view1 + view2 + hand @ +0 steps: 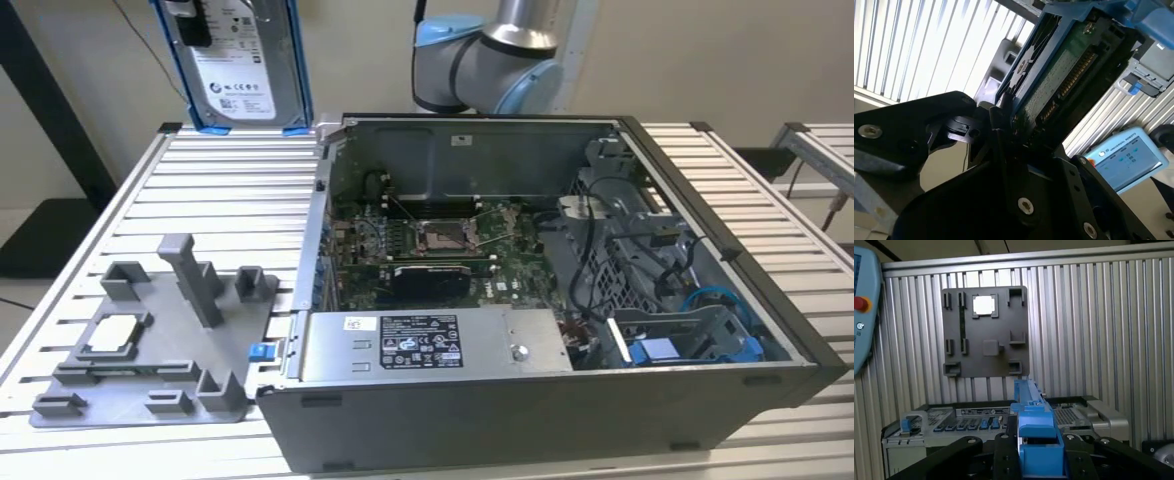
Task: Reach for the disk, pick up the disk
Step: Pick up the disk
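The disk (247,80), a silver drive with a white label and blue rails, hangs upright in the air above the far corner of the table, at the exterior view's left. My gripper (194,25) is shut on its upper part, and its lower edge is clear of the slats. In the second wrist view the disk (1059,75) shows its green circuit-board side, clamped between my black fingers (999,130). The first wrist view looks along the disk's blue rail (1034,435), which sits between the fingers of my gripper (1036,452).
An open computer case (534,410) stands on the slatted table (227,190), with a blue bracket (667,350) inside. A grey fixture plate (147,385) beside it carries a small silver chip (118,332). The arm's base (487,60) stands behind the case. A teach pendant (1124,157) lies nearby.
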You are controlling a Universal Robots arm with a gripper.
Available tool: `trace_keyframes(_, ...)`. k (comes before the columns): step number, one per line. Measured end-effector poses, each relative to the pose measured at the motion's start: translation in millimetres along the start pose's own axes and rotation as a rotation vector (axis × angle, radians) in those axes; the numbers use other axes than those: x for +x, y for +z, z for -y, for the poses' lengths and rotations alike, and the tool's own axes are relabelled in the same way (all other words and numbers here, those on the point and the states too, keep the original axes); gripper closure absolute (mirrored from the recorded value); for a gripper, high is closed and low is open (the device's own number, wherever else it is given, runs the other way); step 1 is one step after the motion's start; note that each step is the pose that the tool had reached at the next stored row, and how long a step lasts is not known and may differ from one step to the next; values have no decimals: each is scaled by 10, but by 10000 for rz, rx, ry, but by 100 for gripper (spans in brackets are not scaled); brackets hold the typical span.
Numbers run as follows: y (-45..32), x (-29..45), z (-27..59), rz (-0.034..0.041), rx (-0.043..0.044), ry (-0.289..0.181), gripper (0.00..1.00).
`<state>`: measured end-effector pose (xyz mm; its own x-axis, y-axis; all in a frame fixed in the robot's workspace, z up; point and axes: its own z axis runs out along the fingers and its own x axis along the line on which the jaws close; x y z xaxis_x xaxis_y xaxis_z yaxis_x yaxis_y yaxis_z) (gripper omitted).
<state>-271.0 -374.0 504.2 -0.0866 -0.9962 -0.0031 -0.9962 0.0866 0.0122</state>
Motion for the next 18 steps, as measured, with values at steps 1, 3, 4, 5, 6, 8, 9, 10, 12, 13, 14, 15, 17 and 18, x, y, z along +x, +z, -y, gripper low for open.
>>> trace_keyframes(1,0,-2,21,0,0,-1,100)
trace_keyframes(3,-1,-5,62,-1,-1,-1,100)
trace_keyframes(4,-2,-7,86,-1,-1,-1,100)
trace_keyframes(5,-2,-10,113,0,0,-1,100)
trace_keyframes(6,-2,-12,141,0,0,-1,100)
trace_keyframes(8,-3,-17,197,-1,0,0,100)
trace_keyframes(9,-3,-20,225,-1,-1,0,100)
trace_keyframes(10,-4,-22,256,-1,-1,-1,100)
trace_keyframes(12,-4,-28,318,0,0,-1,100)
trace_keyframes(13,-4,-30,351,0,0,-2,100)
trace_keyframes(14,-5,-33,385,-1,-1,-1,100)
trace_keyframes(15,-5,-37,420,0,0,0,100)
trace_keyframes(17,-7,-43,493,-1,-1,-1,100)
trace_keyframes(18,-7,-46,529,-1,-1,-2,100)
